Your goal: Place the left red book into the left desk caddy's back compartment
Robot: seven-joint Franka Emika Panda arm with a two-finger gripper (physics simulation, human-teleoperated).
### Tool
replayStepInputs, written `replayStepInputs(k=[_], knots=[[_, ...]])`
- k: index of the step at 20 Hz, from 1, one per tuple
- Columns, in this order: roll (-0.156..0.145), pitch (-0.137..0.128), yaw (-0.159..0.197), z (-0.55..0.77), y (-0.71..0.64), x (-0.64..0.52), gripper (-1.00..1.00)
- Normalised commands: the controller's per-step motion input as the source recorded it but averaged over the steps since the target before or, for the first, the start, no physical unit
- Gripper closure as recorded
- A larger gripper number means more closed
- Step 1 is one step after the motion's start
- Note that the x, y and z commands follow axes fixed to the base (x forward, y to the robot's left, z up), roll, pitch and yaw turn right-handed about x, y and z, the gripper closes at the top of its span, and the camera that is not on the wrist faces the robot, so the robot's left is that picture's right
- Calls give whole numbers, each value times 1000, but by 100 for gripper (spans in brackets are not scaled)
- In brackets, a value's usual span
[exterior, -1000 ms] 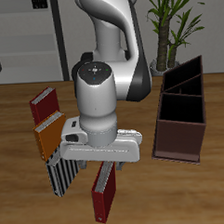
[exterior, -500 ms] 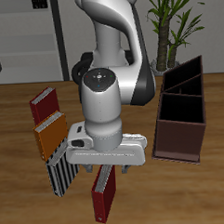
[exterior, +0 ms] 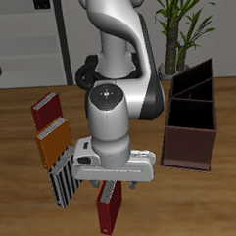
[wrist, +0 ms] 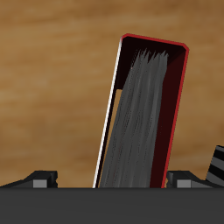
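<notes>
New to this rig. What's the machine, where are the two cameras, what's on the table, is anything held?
These are simulator renders, not photos. The machine is a Franka arm, a jointed robot arm steered by a person, with a two-finger gripper at its end.

One picture comes from a camera in front of and above the table. The other comes from a camera on the gripper itself, looking down past the fingers.

On the table: the red book under the gripper, a darker maroon book, an orange book, a striped black-and-white book, and the long dark caddy with three open sections.

The gripper hangs just above the red book, which the wrist view shows between the fingers, closer to the right one. Whether it is gripped cannot be told; the jaws are hidden.
</notes>
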Motion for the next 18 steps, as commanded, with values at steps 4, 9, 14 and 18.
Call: replayStepInputs(k=[4,9,14,18], knots=[[1,33,-16,-246,36,25,100],[-5,6,-8,-43,-10,29,100],[-22,-34,-9,265,-33,-84,100],[-28,-51,-13,380,-29,-145,100]])
